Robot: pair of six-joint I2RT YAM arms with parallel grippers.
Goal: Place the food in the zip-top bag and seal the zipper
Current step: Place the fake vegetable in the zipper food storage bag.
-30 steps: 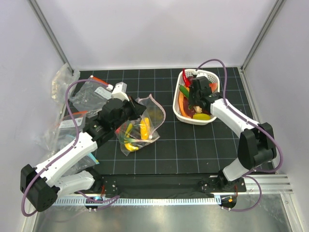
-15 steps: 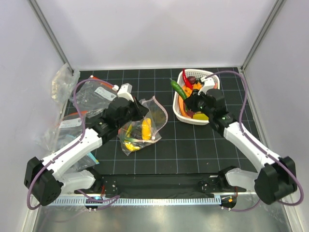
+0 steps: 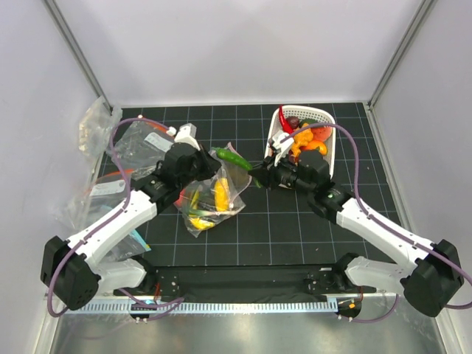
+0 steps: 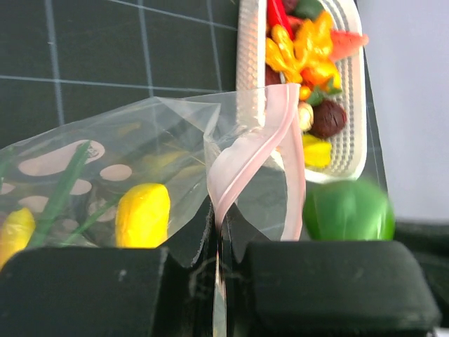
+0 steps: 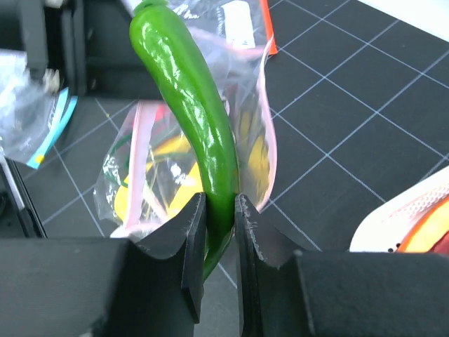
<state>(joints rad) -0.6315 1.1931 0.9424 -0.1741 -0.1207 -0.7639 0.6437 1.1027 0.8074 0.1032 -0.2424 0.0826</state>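
The clear zip-top bag (image 3: 214, 195) lies at the table's middle left with yellow bananas (image 3: 220, 195) inside. My left gripper (image 3: 204, 168) is shut on the bag's pale pink zipper strip (image 4: 242, 158) and holds the mouth up and open. My right gripper (image 3: 258, 177) is shut on a long green pepper (image 3: 232, 157) and holds it over the bag's mouth; in the right wrist view the pepper (image 5: 196, 119) stands up between the jaws above the open bag (image 5: 175, 168). More food (image 3: 304, 136) lies in the white basket (image 3: 330, 118).
Clear bags with orange-red strips and white labels (image 3: 136, 140) lie piled at the left, by the left wall. The white basket stands at the back right. Grey walls close in the table on three sides.
My right gripper has lifted the green pepper out of the basket and carried it left to the bag's mouth. My left gripper keeps its hold on the zipper strip.
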